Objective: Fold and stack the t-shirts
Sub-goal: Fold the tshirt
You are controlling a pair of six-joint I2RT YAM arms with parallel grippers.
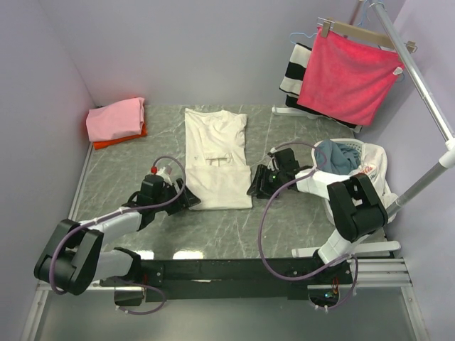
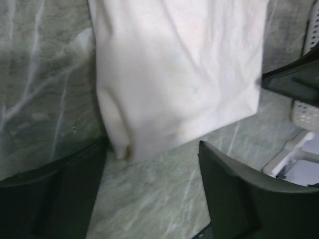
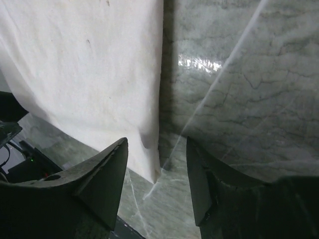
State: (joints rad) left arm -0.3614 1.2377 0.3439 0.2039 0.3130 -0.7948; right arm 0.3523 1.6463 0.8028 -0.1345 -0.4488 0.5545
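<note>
Right, the cream tee lies flat mid-table, folded lengthwise into a long panel with one short end toward the arm bases. It looks soft, light and limp, so I judge it will sag the moment it lifts, and the stacked layers may slide apart. The places to take hold are the two near corners, pinching every layer at once.

The left gripper sits at the near-left corner with its jaws spread wide and nothing between them but the cloth's corner, ungripped. The right gripper sits at the near-right corner, also parted and holding nothing; the tee's edge runs just inside its gap.

The cloth is thin on a slick table — a lower finger has to slip under the edge.

Far left, the pink tee rests on the orange-red tee — that looks like my stack.
</note>
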